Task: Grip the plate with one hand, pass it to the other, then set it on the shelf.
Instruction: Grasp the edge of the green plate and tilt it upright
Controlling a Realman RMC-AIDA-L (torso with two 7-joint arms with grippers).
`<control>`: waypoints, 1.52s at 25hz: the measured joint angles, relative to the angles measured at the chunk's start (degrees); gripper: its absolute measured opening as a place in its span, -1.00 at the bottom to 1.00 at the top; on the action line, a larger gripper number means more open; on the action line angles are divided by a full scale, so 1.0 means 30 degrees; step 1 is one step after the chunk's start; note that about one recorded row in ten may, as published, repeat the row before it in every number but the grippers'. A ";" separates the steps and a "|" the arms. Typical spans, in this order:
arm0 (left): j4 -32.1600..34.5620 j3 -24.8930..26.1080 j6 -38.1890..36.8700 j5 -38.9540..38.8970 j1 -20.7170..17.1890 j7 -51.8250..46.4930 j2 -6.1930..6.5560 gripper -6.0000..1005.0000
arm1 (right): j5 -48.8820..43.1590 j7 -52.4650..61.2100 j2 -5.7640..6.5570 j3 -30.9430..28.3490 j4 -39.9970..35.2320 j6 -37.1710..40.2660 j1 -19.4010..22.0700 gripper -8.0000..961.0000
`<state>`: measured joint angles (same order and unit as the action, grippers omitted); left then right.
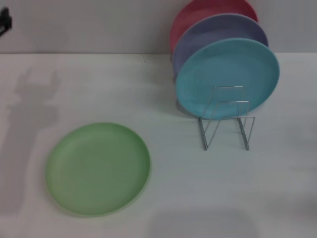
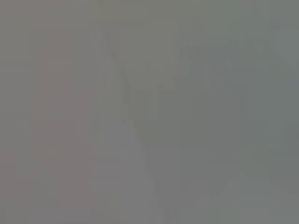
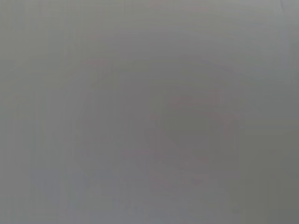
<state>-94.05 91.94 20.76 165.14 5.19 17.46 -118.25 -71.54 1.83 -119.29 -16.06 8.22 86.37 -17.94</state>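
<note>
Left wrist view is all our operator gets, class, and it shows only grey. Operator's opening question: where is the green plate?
Observer: The green plate lies flat on the white table, toward the robot's left.
Operator: Is the rack free?
Observer: The wire rack has a turquoise plate, a lavender plate and a pink plate standing upright at its back; its front loops are bare.
Operator: Any gripper near the green plate?
Observer: No; only a dark tip, likely the left gripper, shows at the head view's left edge, far off.
</note>
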 joint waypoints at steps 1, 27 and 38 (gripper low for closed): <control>-0.0499 0.0337 0.2116 -0.0021 0.0446 -0.0008 -0.0011 0.57 | -0.0002 0.0000 -0.0007 0.0008 0.0000 -0.0021 -0.0012 0.55; -0.2232 -0.1008 1.7265 -0.0742 0.1057 -0.3375 -0.0077 0.57 | -0.0012 -0.0103 -0.0047 0.0103 0.0105 0.0246 0.0435 0.55; -0.0044 -0.1090 1.6945 -0.1603 0.1600 -0.3096 -0.0044 0.57 | -0.0032 -0.0093 -0.0080 0.0109 0.0156 0.0451 0.0475 0.55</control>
<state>-94.18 88.67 71.60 160.33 9.99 8.17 -118.39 -71.64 1.55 -119.53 -15.73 8.68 87.72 -16.52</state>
